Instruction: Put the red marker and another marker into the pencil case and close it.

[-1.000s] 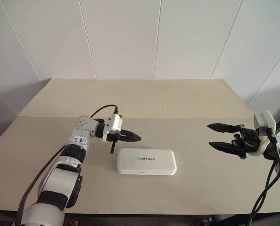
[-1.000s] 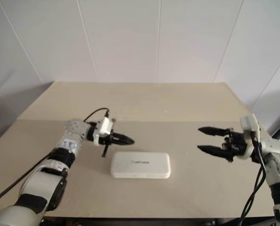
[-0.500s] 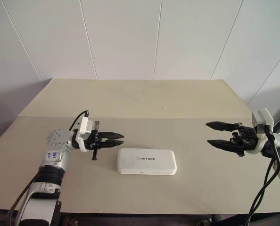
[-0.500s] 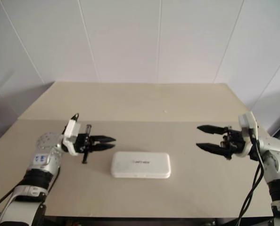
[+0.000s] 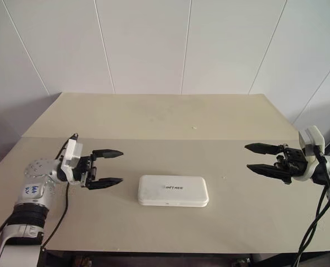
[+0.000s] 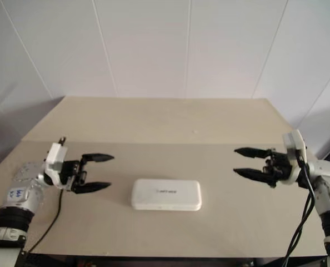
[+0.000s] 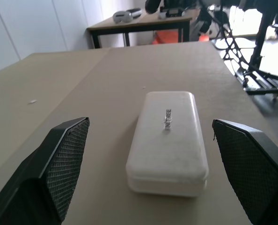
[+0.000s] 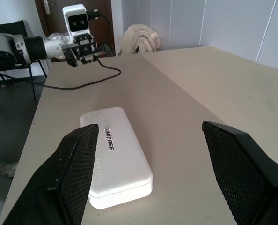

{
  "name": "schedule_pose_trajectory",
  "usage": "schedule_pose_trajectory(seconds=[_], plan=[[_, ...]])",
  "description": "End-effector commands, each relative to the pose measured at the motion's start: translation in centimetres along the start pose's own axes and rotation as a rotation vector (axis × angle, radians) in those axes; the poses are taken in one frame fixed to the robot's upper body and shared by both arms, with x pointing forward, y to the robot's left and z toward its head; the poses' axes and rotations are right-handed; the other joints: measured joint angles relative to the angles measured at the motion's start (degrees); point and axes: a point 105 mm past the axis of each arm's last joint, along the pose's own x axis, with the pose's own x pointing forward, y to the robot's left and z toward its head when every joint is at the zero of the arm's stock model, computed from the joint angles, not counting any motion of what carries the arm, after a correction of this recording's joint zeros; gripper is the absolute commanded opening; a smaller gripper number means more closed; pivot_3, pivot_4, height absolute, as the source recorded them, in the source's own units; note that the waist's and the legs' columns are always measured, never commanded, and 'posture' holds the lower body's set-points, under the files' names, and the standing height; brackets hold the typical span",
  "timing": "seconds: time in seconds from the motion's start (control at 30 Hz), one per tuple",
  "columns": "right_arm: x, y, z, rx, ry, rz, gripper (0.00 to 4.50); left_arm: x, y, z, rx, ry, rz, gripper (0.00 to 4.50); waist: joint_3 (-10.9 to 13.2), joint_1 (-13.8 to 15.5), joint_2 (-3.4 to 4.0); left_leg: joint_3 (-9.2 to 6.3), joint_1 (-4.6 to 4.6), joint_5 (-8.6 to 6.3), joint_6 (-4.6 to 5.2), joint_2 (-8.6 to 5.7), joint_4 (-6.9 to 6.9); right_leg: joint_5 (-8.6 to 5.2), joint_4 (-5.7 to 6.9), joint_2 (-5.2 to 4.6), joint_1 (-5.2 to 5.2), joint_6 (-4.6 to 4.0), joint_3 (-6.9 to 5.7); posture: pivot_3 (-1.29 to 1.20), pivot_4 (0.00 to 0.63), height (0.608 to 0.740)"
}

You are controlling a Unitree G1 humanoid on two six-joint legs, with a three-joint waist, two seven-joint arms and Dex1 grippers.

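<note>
between both spread-jawed grippers, the pencil case [image 5: 173, 191] lies closed (long axis running left to right).

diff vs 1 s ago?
The left gripper drew back from above the closed white hard rectangular pencil case toward the table's left side and opened, empty. The case, the beige table and the open right gripper stayed put.
</note>
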Motion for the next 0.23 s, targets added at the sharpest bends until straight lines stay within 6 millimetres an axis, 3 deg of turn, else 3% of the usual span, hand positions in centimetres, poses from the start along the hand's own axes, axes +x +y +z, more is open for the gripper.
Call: schedule_pose_trajectory(seconds=[0.03,0.23], plan=[[0.2,0.9,0.9,-0.053,-0.039,0.086,4.50,-0.6,-0.3,1.3,0.045,-0.021,-0.085,4.49,0.00,-0.01,0.00,0.00,0.00,0.00,0.00,0.00,0.00,0.00,0.00,0.01,0.00,0.00,0.00,0.00,0.150,0.740],[1.2,1.9,0.2,-0.053,-0.095,0.105,4.50,-0.3,0.5,2.1,0.065,-0.030,-0.090,4.49,0.00,0.02,0.00,0.00,-0.01,0.00,0.00,0.01,0.00,0.00,0.00,0.01,-0.01,0.00,-0.01,0.00,0.150,0.740]])
